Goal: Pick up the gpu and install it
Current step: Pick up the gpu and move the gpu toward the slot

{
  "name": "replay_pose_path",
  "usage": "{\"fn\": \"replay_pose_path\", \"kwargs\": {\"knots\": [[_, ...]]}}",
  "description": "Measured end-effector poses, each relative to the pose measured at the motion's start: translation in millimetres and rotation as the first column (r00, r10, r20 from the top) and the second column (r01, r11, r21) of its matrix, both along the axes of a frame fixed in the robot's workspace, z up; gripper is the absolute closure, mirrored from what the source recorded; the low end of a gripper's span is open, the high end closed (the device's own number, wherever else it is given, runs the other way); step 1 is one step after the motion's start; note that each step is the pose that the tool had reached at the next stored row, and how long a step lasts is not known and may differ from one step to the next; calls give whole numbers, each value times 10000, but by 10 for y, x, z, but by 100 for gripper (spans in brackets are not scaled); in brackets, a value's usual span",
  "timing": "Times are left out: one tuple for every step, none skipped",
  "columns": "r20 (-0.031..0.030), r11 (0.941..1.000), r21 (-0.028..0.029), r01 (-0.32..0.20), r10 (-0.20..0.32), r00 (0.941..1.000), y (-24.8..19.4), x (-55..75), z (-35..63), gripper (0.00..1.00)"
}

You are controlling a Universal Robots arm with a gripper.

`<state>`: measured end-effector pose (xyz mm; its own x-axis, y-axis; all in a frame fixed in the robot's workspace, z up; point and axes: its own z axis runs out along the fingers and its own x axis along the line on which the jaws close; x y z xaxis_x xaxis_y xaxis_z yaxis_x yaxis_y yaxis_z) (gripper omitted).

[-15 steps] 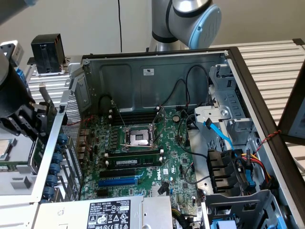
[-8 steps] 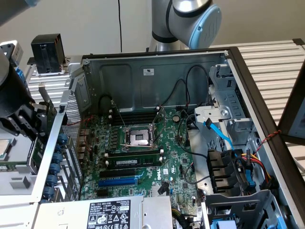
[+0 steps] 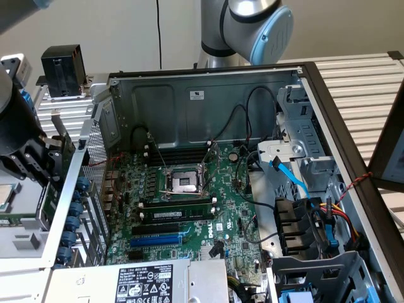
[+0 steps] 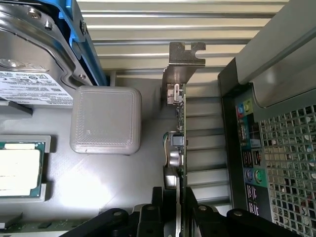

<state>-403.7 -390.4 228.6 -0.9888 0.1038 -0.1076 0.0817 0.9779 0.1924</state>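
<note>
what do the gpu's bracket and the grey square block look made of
The bracket on the gpu: looks like thin sheet metal, bare and silvery with a dull sheen; its notched, stamped end suggests steel, though the alloy can't be told. The grey block: probably 3D-printed plastic, matte, with fine concentric lines on its face and rounded corners.

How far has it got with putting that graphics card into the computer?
Done: the gripper has its jaws closed on the gpu, seen edge-on. In hand: the card is outside the computer case, over the grey parts tray. Left: the blue slot on the motherboard is empty, so nothing is installed yet.
</note>
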Motion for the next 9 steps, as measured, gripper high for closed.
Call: {"fn": "replay_pose_path", "kwargs": {"knots": [[2, 10000, -22, 55, -55, 10000, 0, 2, -1, 71], [1, 9999, -41, 102, -102, 9999, 0, 4, 0, 71], [1, 9999, -45, 150, -150, 9999, 0, 5, 0, 71], [1, 9998, -45, 217, -217, 9998, 0, 5, -1, 71], [-1, 9997, -46, 258, -258, 9997, 0, 6, 0, 71], [-1, 9996, -45, 264, -264, 9997, 0, 6, 0, 71], [0, 9996, -45, 265, -265, 9996, 0, 6, 0, 71], [1, 9996, -45, 265, -265, 9996, 0, 7, 0, 71], [1, 9996, -45, 265, -265, 9996, 0, 7, 0, 71]]}}
